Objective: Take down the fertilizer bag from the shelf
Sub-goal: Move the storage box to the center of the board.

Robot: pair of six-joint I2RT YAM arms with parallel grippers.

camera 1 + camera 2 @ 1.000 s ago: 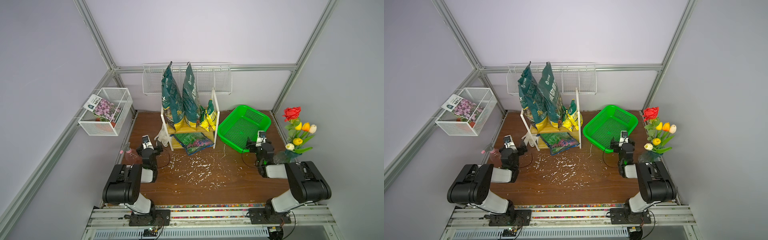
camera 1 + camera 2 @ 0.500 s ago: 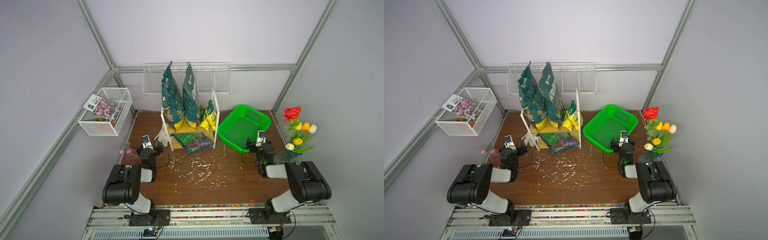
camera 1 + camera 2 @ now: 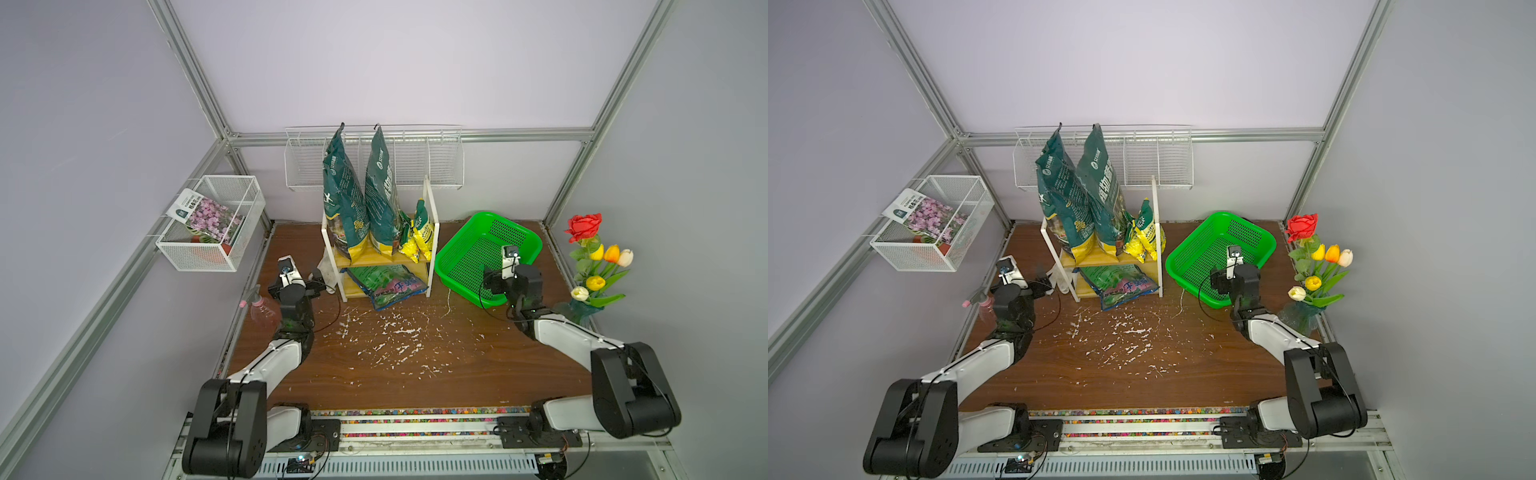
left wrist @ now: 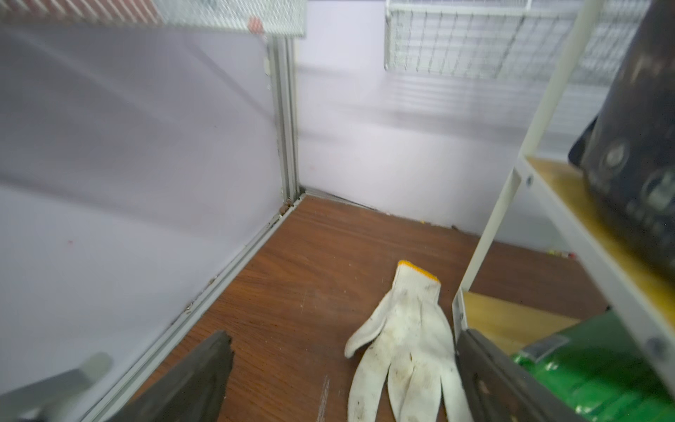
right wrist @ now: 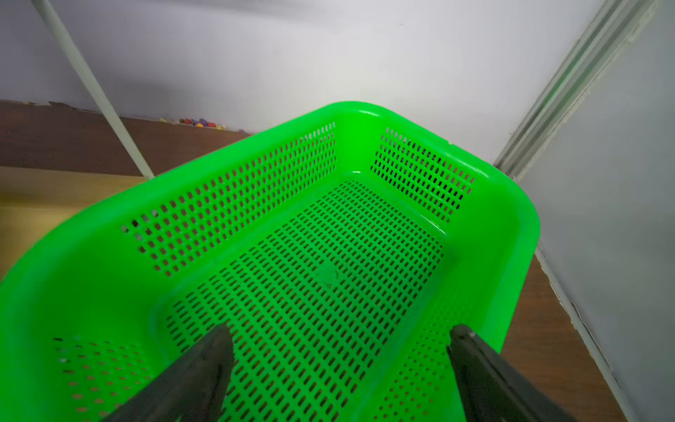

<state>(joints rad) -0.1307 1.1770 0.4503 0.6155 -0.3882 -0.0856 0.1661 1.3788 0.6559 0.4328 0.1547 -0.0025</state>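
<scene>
Nothing had visibly shifted: the left claw [image 4: 343, 333] and right claw [image 5: 339, 330] hung apart and empty, the fertilizer bags [image 3: 347, 208] stood upright on the shelf [image 3: 374, 258], upper board, so retrieval seemed unstarted.

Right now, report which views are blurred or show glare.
Left wrist view: the dark bag and wire rack are smeared, the glove fairly crisp. Right wrist view: green basket sharp, its far rim glossy. Both top views: evenly lit, sharp.

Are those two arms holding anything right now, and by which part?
Nothing is held. The left fingers are spread apart beside a white glove; the right fingers are spread apart over the green basket.
</scene>
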